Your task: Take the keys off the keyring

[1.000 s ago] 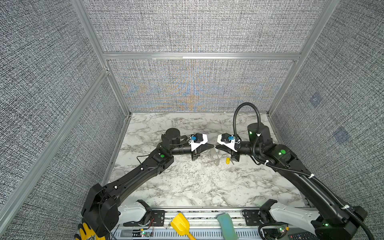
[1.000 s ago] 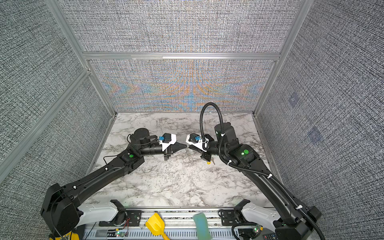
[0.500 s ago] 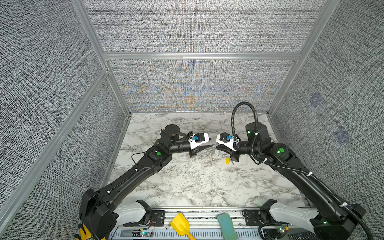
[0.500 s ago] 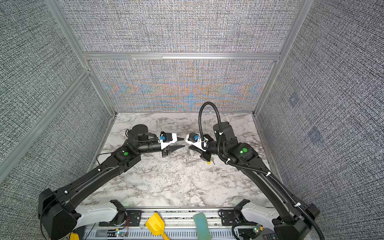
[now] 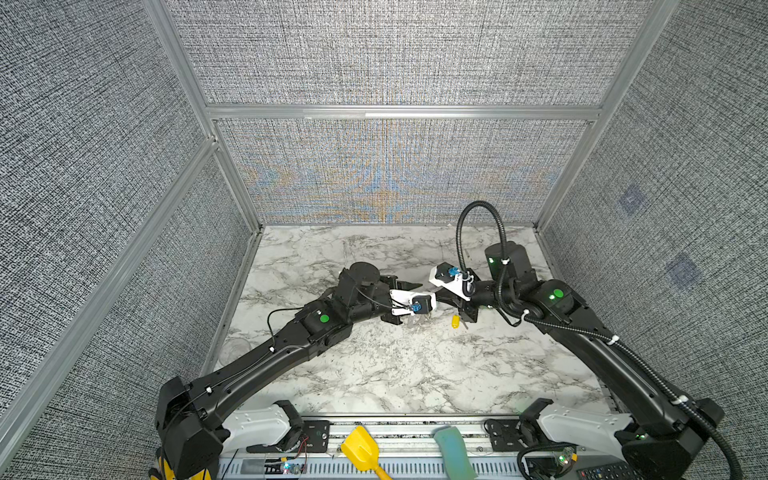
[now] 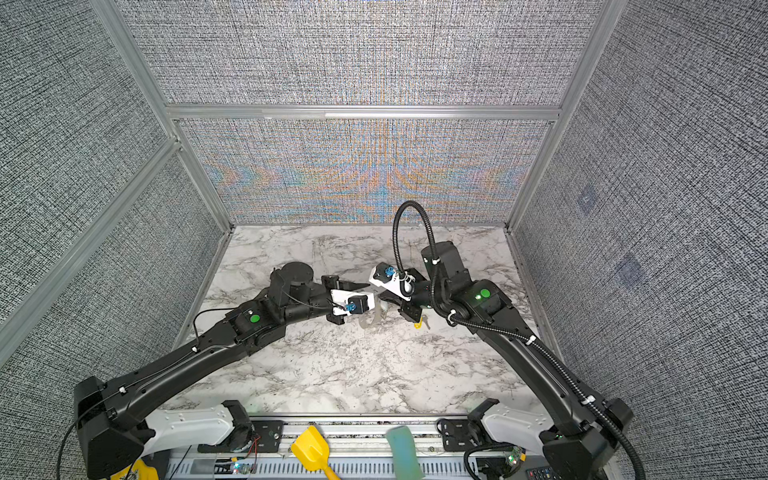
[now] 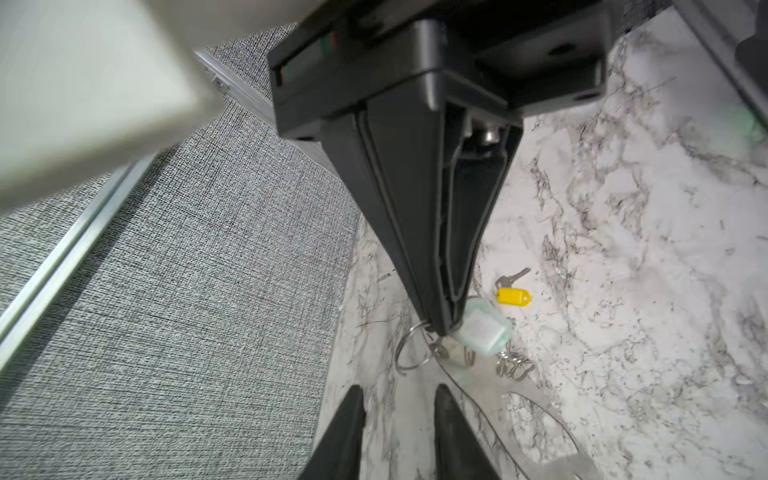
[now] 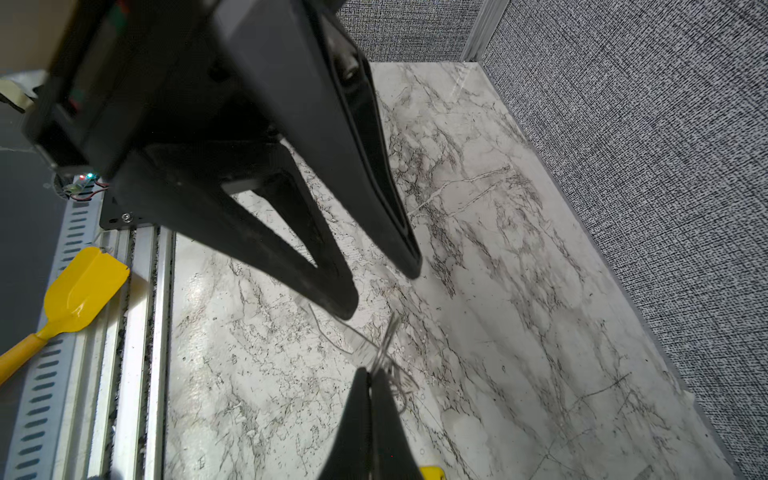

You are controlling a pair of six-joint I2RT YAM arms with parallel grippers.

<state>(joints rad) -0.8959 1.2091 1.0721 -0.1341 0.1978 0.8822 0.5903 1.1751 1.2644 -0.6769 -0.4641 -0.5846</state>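
**Left wrist view.** The right hand [image 7: 446,326] is pressing its fingers tightly together, pinching at the spot where a thin wire loop [image 7: 409,349] of the keyring [image 7: 459,361] is meeting the teal tag [image 7: 484,330]. The tag is touching the fingertip. The keyring's pale, see-through plate is trailing from there toward the left hand [image 7: 399,395], whose fingers are standing apart with nothing between them. The yellow-tagged key [image 7: 513,296] is lying flat on the marble surface [image 7: 644,270], near the teal tag and separate from the keyring.

**Right wrist view.** The right hand's fingers are closing on the wire loop [image 8: 384,349], and the keyring plate [image 8: 357,343] is reaching out toward the left hand [image 8: 379,287]. That hand is gaping, with one fingertip [image 8: 345,303] hovering by the plate's edge; I cannot tell whether they are touching. A yellow scoop [image 8: 79,286] is resting on the rail beyond the surface's near edge.

**Top views.** In both top views the two hands are meeting tip to tip around the middle of the surface. The keyring [image 6: 369,322] is hanging between them. The yellow-tagged key [image 5: 456,322] is lying just beside the right hand, on the side toward the near edge. The scoop [image 5: 361,449] and a teal block [image 5: 453,451] are sitting on the rail.
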